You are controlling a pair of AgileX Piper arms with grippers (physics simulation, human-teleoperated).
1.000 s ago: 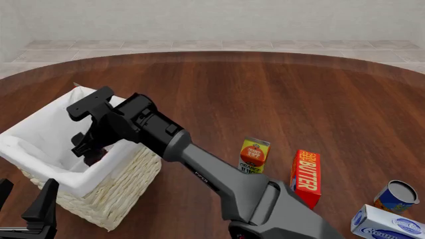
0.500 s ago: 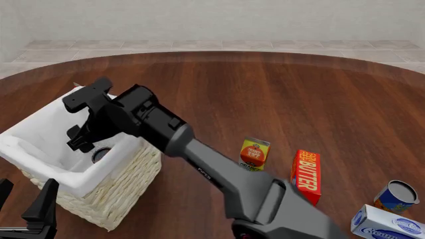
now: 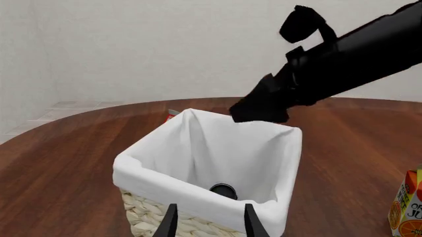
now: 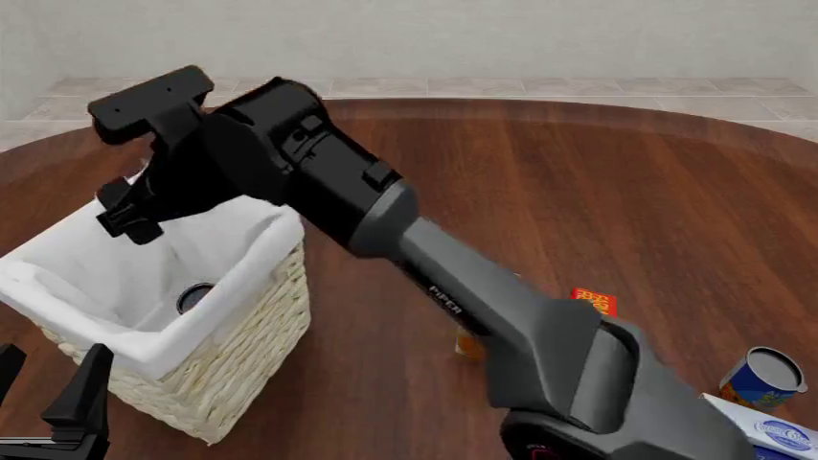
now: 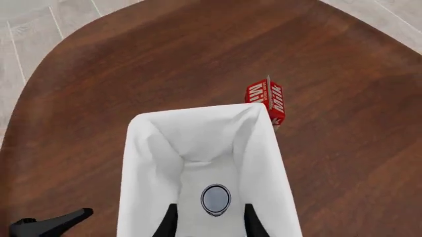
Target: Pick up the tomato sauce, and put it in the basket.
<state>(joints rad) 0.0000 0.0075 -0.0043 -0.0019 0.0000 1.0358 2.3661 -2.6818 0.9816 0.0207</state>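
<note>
Where liner sags: one tomato sauce (image 5: 216, 199), one basket (image 5: 138, 163).

We see a butter box (image 4: 596, 301) and blue-and-orange can (image 4: 763, 377) at four o'clock, a red carton (image 5: 267, 99) at eleven.

The right arm (image 4: 422, 268) is glossy black and grey, with small white lettering.

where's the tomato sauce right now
The tomato sauce sits upright on the liner at the bottom of the basket, on the table's left in the front view, below the open right gripper.
</note>
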